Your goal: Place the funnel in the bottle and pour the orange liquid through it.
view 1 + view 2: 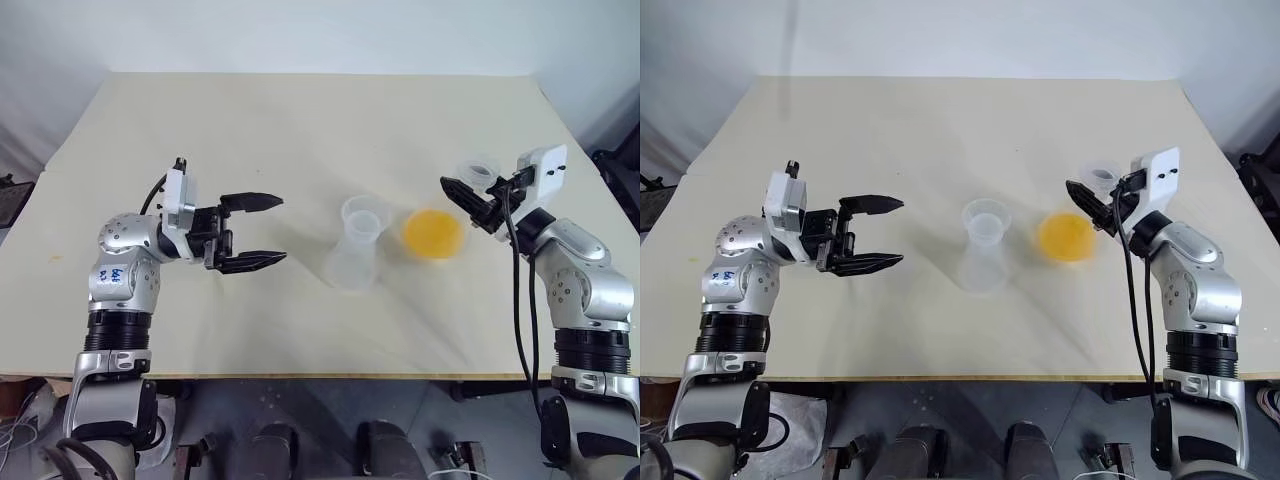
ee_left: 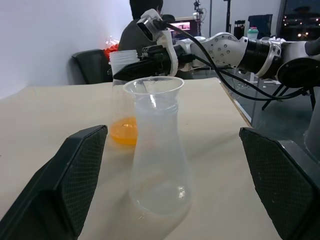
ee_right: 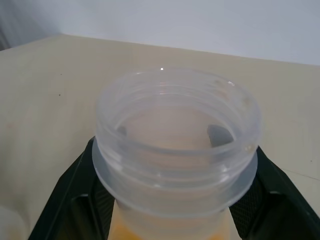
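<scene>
Presently, the right gripper [image 1: 465, 185] is closed on the neck of the larger flask [image 3: 177, 150]. In the right wrist view one black finger is pressed against each side of the neck, just under the collar below its wide ringed mouth. The flask looks upright in the left wrist view; whether its base rests on the table [image 1: 300, 120] or is just clear of it cannot be told.

The left gripper [image 1: 283, 229] stands wide open with nothing between its fingers. It is held level above the table and points to the robot's right, toward the bottle [image 1: 355, 250]. It touches nothing.

Writing: a small white sticker [image 1: 117, 273] on the left arm carries blue handwritten marks, too small to read. No other label or brand can be read on either flask.

The bottle is a clear, frosted-looking conical flask with the flared round funnel set in its mouth. It stands upright on the table near the middle, between the two grippers, well apart from the left one and near the larger flask. It looks empty at the base.

The orange liquid [image 1: 434, 232] lies as a shallow translucent yellow-orange layer in the bottom of the larger flask, to the robot's right of the bottle.
</scene>
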